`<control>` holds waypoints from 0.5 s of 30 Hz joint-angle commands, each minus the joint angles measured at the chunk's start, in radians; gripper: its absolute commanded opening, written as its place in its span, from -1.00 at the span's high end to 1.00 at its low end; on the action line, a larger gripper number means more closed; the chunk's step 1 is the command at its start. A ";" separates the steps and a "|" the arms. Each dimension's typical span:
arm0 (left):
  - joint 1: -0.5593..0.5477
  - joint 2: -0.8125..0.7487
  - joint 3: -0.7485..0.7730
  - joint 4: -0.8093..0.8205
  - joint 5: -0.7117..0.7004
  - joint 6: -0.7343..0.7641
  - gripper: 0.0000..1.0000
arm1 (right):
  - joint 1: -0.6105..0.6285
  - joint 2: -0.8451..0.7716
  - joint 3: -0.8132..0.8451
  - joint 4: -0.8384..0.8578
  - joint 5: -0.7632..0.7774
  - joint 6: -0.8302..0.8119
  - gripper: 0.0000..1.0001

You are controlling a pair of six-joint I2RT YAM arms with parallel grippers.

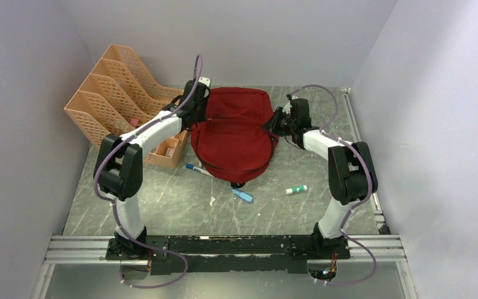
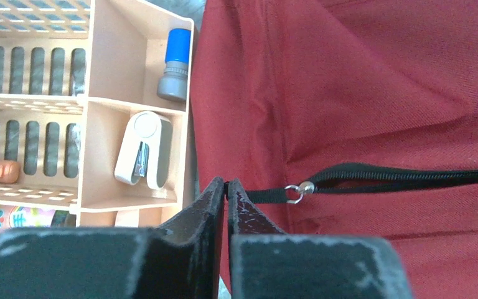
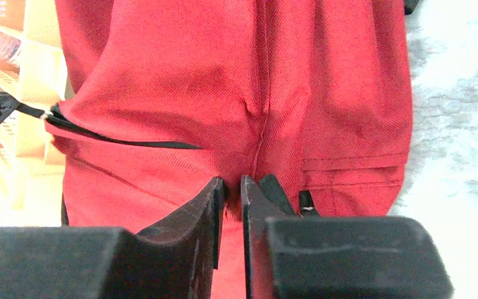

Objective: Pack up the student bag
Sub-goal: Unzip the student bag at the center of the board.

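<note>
Grey surface point(image 1: 162, 205): student bag point(image 1: 233, 134) lies just right of file rack point(image 1: 109, 93). My left tool point(image 2: 227, 187) pinches zipper pull tab point(image 2: 264, 196) at the rack-side edge. My right tool point(image 3: 232, 187) is slightly open at the edge away from the rack. I'd brace right and drag the zip slowly along the teeth.

The desk point(image 1: 162, 208) holds one backpack point(image 1: 233, 134), one file rack point(image 1: 109, 93) at the far left corner, one small box point(image 1: 169, 151) with one blue-capped bottle point(image 2: 175, 65) and one white stapler point(image 2: 143, 149), one pen point(image 1: 194, 167), one glue stick point(image 1: 296, 189) and one blue marker point(image 1: 243, 195).

The student bag point(image 1: 233, 140) is matt, twill-woven cloth; its zipper pull point(image 2: 266, 196) is black webbing on a shiny metal ring point(image 2: 294, 194).
</note>
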 commanded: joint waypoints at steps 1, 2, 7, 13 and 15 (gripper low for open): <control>0.022 -0.040 0.007 0.031 0.089 -0.008 0.72 | -0.024 -0.081 -0.016 -0.029 0.032 -0.016 0.50; 0.022 -0.043 0.006 0.033 0.104 -0.010 0.58 | -0.024 -0.092 -0.017 -0.034 0.035 -0.015 0.44; 0.022 -0.060 -0.004 0.041 0.117 -0.021 0.26 | -0.014 -0.138 -0.013 -0.067 0.050 -0.016 0.18; 0.022 -0.110 -0.051 0.056 0.141 -0.035 0.21 | 0.016 -0.143 0.044 -0.104 0.044 -0.026 0.31; 0.022 -0.132 -0.079 0.068 0.147 -0.036 0.20 | 0.040 -0.134 0.073 -0.113 0.043 -0.034 0.38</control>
